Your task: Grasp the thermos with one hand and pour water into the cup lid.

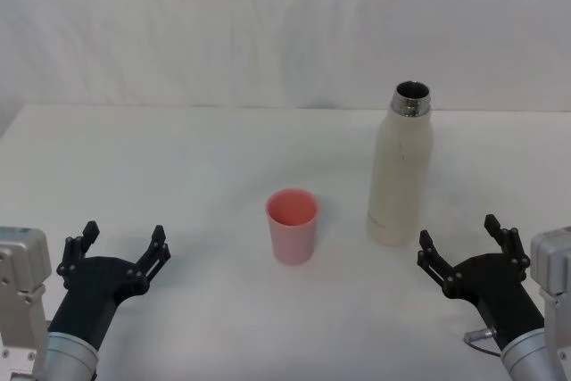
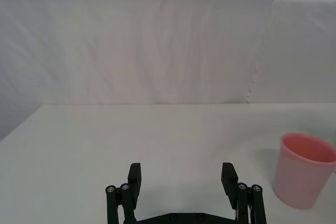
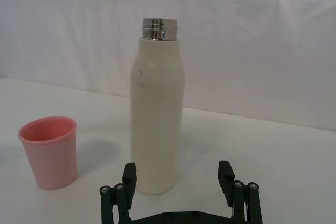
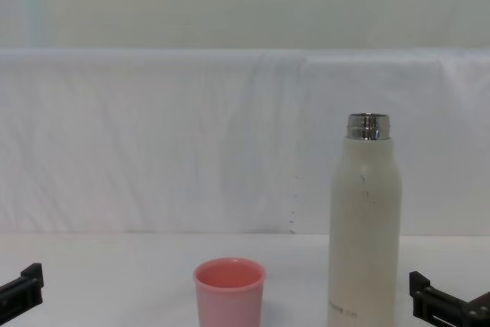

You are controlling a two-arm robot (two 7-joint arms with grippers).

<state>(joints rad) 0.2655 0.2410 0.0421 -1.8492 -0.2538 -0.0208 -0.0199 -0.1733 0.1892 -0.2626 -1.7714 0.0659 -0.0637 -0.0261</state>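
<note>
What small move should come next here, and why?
Probably the right gripper should ease forward toward the thermos. It is open and empty, just short of the upright, uncapped bottle, while the left gripper sits open farther off. The cup lid stands upright to the thermos's left, ready for pouring.

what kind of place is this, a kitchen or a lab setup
Likely a lab test bench, not a kitchen: a bare white table backed by a white cloth drape, holding just a tall cream-white steel-necked thermos and a small salmon-pink plastic cup lid.
</note>
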